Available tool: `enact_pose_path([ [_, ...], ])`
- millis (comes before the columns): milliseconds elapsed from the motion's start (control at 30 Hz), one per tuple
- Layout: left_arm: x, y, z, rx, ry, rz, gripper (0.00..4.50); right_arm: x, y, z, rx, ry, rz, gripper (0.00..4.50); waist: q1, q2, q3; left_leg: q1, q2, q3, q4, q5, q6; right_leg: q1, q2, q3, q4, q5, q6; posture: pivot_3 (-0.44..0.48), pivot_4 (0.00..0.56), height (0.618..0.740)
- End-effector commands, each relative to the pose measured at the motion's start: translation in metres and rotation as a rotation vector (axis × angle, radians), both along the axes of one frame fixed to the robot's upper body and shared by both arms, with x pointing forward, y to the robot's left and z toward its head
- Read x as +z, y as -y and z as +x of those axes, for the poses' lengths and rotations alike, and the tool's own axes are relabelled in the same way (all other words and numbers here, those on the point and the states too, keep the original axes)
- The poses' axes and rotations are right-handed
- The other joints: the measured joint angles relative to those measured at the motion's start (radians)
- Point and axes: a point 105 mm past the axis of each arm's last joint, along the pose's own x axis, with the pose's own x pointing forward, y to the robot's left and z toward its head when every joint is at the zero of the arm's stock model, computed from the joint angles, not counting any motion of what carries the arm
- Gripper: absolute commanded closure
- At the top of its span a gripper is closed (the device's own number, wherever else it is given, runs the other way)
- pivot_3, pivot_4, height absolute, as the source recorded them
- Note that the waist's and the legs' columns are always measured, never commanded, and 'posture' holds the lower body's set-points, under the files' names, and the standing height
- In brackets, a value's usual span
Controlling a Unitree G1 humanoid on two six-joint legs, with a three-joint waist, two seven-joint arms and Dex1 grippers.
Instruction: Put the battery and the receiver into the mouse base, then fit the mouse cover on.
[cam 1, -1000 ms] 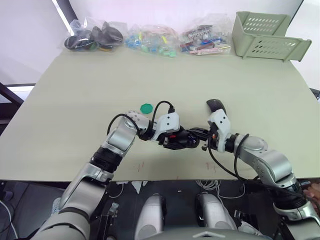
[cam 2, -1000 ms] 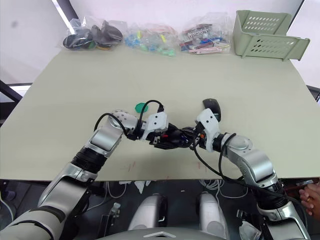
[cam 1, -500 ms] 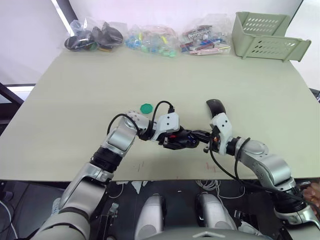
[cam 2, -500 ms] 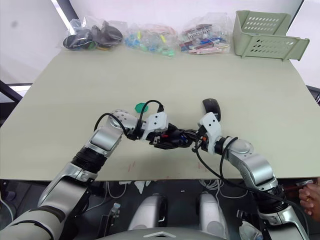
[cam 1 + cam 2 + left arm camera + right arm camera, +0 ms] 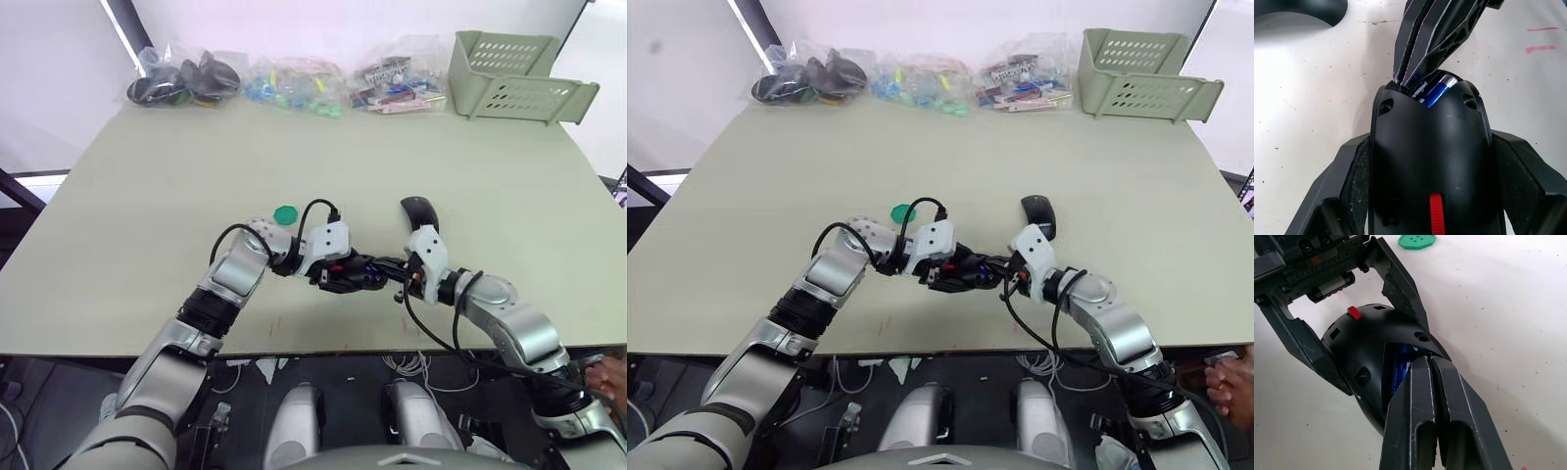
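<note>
My left hand (image 5: 364, 274) is clamped on the mouse base (image 5: 1430, 147), one finger on each flank, holding it near the middle of the bench's (image 5: 147, 196) near edge. Over the last second my right hand (image 5: 1422, 369) has shifted only a little at the open end of the shell. Its two fingers are pressed flat together with nothing between them, and their tips are poked into the battery bay. The battery (image 5: 1437, 89) lies in that bay, a blue sliver showing beside my fingertips, so I judge I am nudging it down into its seat rather than carrying it. Whether it is fully home I cannot tell; from my left wrist it looks slightly tilted. The base itself has not moved between the frames, so the left grip is steady. The mouse cover (image 5: 1037, 209) lies untouched on the bench just beyond my right wrist, toward the far edge, and a green disc (image 5: 285, 211) sits beyond my left wrist. I cannot make out the receiver. So the battery step looks nearly done, with the receiver and cover to come.
</note>
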Motion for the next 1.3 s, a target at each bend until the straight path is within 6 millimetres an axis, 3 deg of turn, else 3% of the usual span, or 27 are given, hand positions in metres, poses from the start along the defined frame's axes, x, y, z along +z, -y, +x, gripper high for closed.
enact_pose_path([
  [33, 0.000, -0.002, 0.001, 0.009, 0.014, 0.012, 1.59, -0.038, 0.013, -0.009, -0.012, -0.126, -0.079, 4.42, 0.000, -0.002, -0.002, 0.001, 0.000, 0.000, 0.000, 0.000, 0.000, 0.000, 0.000, 0.000, 0.000, 0.000, 0.000, 0.000, 0.150, 0.740],
  [100, 0.000, -0.002, 0.001, 0.011, 0.013, 0.010, 1.59, -0.020, 0.010, -0.011, 0.021, -0.084, -0.005, 4.42, 0.001, -0.002, -0.002, 0.000, 0.000, 0.000, 0.000, 0.000, 0.000, 0.000, 0.000, 0.000, 0.000, 0.000, 0.000, 0.000, 0.150, 0.740],
  [200, -0.001, -0.001, 0.001, 0.012, 0.015, 0.006, 1.59, 0.026, 0.012, -0.018, 0.089, 0.035, 0.091, 4.42, 0.005, -0.002, -0.002, -0.002, 0.000, 0.000, 0.000, 0.000, 0.000, 0.000, 0.000, 0.000, -0.001, 0.000, 0.000, 0.000, 0.150, 0.740],
  [367, 0.001, 0.001, 0.002, 0.014, 0.024, -0.012, 1.59, 0.059, 0.041, -0.030, 0.073, 0.038, 0.134, 4.42, 0.008, -0.001, 0.000, -0.003, 0.000, 0.001, 0.000, 0.000, 0.000, -0.001, -0.001, 0.000, -0.003, 0.000, 0.000, 0.000, 0.150, 0.740],
  [400, 0.001, 0.001, 0.003, 0.015, 0.028, -0.014, 1.59, 0.061, 0.048, -0.032, 0.055, 0.035, 0.116, 4.21, 0.010, -0.001, 0.000, -0.004, -0.001, 0.001, 0.000, 0.000, 0.000, -0.001, -0.002, 0.000, -0.003, 0.000, 0.000, 0.000, 0.150, 0.740],
  [500, 0.001, 0.002, 0.002, 0.016, 0.030, -0.020, 1.59, 0.061, 0.068, -0.042, 0.029, 0.023, 0.059, 3.17, 0.020, -0.002, 0.000, -0.004, -0.001, 0.000, 0.000, 0.000, 0.000, -0.001, -0.002, 0.000, -0.004, 0.000, 0.000, 0.000, 0.150, 0.740],
  [633, 0.001, 0.001, 0.003, 0.017, 0.033, -0.024, 1.59, 0.067, 0.085, -0.059, 0.025, 0.003, 0.037, 1.01, 0.024, -0.001, 0.001, -0.004, -0.001, 0.000, -0.001, 0.000, 0.000, -0.001, -0.002, 0.000, -0.004, 0.000, 0.000, 0.000, 0.150, 0.740],
  [700, 0.001, 0.001, 0.003, 0.018, 0.035, -0.026, 1.59, 0.069, 0.093, -0.068, 0.027, -0.005, 0.024, 0.14, 0.025, -0.001, 0.001, -0.004, -0.001, 0.000, -0.001, 0.000, 0.000, -0.001, -0.002, 0.000, -0.004, 0.000, 0.000, 0.000, 0.150, 0.740],
  [800, 0.003, 0.003, 0.003, 0.019, 0.016, -0.051, 1.59, 0.069, 0.102, -0.075, 0.010, -0.019, 0.018, 0.06, 0.026, -0.001, 0.001, -0.004, -0.001, 0.000, -0.001, 0.000, 0.000, -0.001, -0.002, 0.000, -0.005, 0.000, 0.000, 0.000, 0.150, 0.740],
  [833, 0.007, 0.004, 0.002, 0.023, -0.003, -0.075, 0.57, 0.070, 0.104, -0.075, -0.003, -0.021, 0.026, 0.00, 0.025, -0.001, 0.001, -0.004, -0.001, 0.000, -0.001, 0.000, 0.000, -0.001, -0.002, 0.000, -0.005, 0.000, 0.000, 0.000, 0.150, 0.740],
  [900, 0.012, 0.005, 0.003, 0.024, 0.013, -0.094, 0.07, 0.072, 0.104, -0.075, -0.013, -0.025, 0.039, 0.00, 0.024, -0.001, 0.001, -0.004, -0.001, 0.001, -0.001, 0.000, 0.000, -0.001, -0.002, 0.000, -0.005, 0.000, 0.000, 0.000, 0.150, 0.740],
  [1033, 0.027, 0.002, 0.002, 0.029, 0.048, -0.142, 0.07, 0.070, 0.102, -0.075, -0.017, -0.029, 0.029, 0.00, 0.027, -0.001, 0.002, -0.005, -0.001, 0.000, -0.001, 0.000, 0.000, -0.002, -0.002, 0.000, -0.006, 0.000, 0.000, 0.000, 0.150, 0.740],
  [1133, 0.051, -0.008, -0.008, 0.049, 0.044, -0.230, 0.07, 0.073, 0.103, -0.071, -0.060, -0.012, 0.038, 0.00, 0.024, -0.001, 0.003, -0.006, 0.000, 0.000, -0.002, 0.000, 0.000, -0.002, -0.002, 0.000, -0.008, 0.000, 0.000, 0.000, 0.150, 0.740],
  [1300, 0.068, -0.039, -0.035, 0.119, 0.001, -0.288, 0.07, 0.081, 0.098, -0.055, -0.158, 0.047, 0.030, 0.00, 0.023, 0.000, 0.005, -0.005, 0.000, -0.001, -0.004, -0.001, 0.000, -0.003, -0.002, 0.001, -0.010, 0.000, 0.000, 0.000, 0.150, 0.740],
])
